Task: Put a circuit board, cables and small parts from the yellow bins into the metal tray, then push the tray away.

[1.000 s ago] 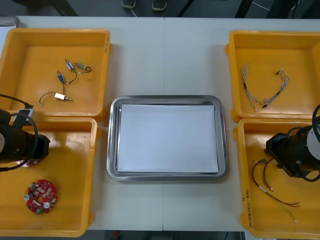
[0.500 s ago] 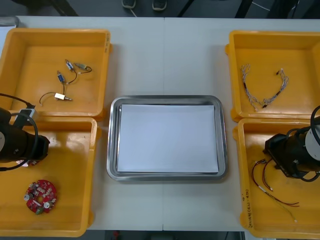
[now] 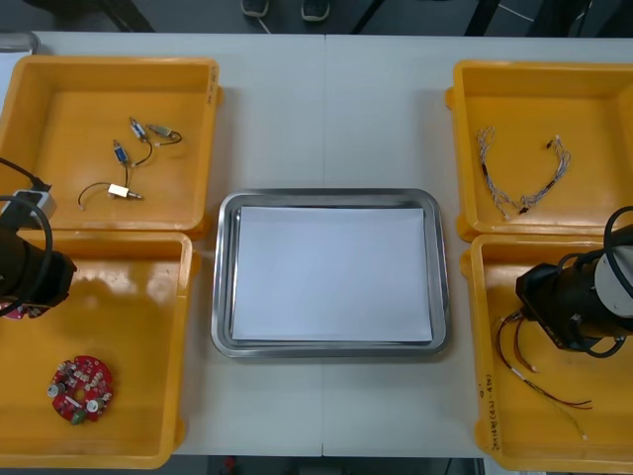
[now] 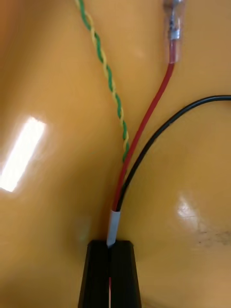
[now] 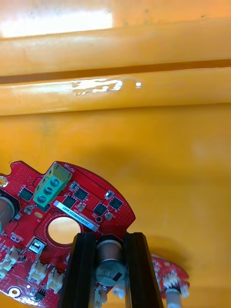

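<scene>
The right claw (image 4: 110, 250) is low in the near-right yellow plastic bin (image 3: 534, 435). Its fingers are nearly together, pinched on the white-sleeved end of a red and black cable (image 4: 144, 130). From the fingertips the red strand runs straight away to a clear-capped end, and the black strand bends off to one side. A twisted green and yellow cable (image 4: 108, 72) lies on the bin floor and crosses just beside the red strand.

The left claw (image 5: 111, 245) is over the far end of the near-left yellow bin (image 3: 129, 297), close to its far wall. Its fingers stand narrowly apart, clamped on a small metal cylinder mounted on a round red circuit board (image 5: 72, 202). The board's component side faces the wrist camera. A second red board (image 3: 79, 389) lies flat nearer in the same bin.

The far-left yellow bin (image 3: 59, 109) holds small metal parts (image 3: 124, 190) with black leads. The far-right yellow bin (image 3: 593, 109) holds pale twisted cables (image 3: 519, 193). Between the bins on the light table (image 3: 326, 109) sits the shiny metal tray (image 3: 224, 277), white inside.
</scene>
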`<state>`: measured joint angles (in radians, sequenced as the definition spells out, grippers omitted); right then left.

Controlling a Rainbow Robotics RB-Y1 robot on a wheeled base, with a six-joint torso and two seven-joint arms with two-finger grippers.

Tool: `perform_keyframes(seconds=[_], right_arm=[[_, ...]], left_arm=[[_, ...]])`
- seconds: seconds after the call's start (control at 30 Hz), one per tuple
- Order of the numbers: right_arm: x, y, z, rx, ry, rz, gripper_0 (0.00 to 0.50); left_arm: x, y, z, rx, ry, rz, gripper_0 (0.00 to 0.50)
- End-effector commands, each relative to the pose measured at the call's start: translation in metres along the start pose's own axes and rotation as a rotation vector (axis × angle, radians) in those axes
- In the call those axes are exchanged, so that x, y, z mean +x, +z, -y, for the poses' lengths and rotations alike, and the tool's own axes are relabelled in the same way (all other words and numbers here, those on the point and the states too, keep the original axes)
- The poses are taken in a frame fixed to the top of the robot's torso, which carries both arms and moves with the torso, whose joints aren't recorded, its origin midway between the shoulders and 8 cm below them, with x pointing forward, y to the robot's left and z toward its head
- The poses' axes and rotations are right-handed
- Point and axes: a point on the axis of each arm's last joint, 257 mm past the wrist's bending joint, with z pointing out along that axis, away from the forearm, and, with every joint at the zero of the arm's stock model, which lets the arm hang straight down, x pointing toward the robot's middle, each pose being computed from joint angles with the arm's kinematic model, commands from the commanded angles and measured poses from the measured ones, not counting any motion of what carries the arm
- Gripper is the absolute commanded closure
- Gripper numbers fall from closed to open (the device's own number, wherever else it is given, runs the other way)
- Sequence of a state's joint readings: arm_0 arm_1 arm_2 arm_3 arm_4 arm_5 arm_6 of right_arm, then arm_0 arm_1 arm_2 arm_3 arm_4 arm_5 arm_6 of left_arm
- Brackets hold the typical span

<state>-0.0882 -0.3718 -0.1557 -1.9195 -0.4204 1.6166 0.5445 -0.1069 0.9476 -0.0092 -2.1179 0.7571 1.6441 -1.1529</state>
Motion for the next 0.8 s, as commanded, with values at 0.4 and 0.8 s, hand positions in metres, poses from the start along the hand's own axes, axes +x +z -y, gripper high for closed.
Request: perform_keyframes(seconds=[0.4,0.8], right_arm=[[-0.010,-0.054,-0.007,0.010,-0.109,0.063,0.500],[-0.038,-0.137,-0.004,-0.072,-0.187,0.071,0.500]], left_arm=[[-0.031,-0.088,0.057,0.059,0.101,0.071,0.500],[-0.039,-0.099,0.129,0.134,0.111,0.092,0.498]])
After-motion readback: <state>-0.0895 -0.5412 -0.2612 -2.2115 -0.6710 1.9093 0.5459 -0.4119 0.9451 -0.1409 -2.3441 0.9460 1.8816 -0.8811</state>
